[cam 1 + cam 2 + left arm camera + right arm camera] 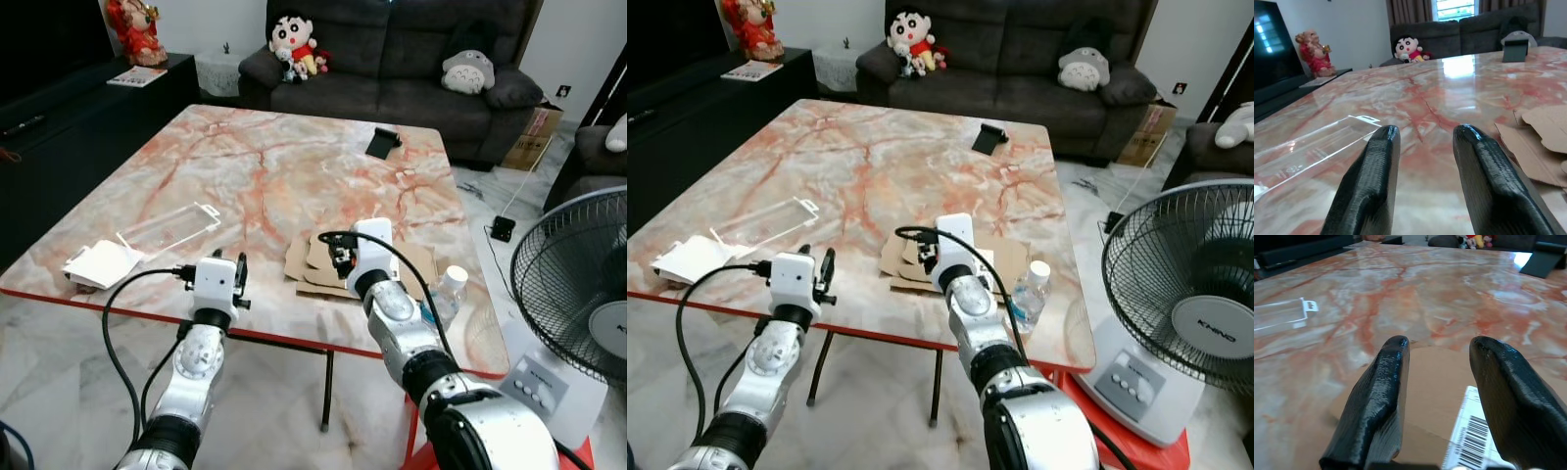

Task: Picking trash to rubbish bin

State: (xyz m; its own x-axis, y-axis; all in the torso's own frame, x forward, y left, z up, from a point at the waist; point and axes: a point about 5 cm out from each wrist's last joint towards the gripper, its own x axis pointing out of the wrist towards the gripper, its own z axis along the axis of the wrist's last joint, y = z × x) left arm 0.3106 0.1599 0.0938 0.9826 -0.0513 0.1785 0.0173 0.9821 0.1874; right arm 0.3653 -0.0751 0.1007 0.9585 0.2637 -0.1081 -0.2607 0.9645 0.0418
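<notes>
Flat brown cardboard pieces (318,266) lie near the front edge of the marble table (265,166). My right gripper (1437,345) hovers open just above the cardboard (1425,382), which carries a white barcode label (1474,438). A clear plastic package (168,227) and a white paper packet (101,264) lie at the front left. My left gripper (1422,134) is open at the table's front edge, pointing across the top, with the clear package (1308,147) to one side of it. A small plastic bottle (446,294) stands at the front right corner.
A black object (384,141) stands at the far right of the table. A floor fan (578,284) stands close on the right. A dark sofa (392,59) with plush toys is behind the table, and a black TV cabinet (69,117) runs along the left.
</notes>
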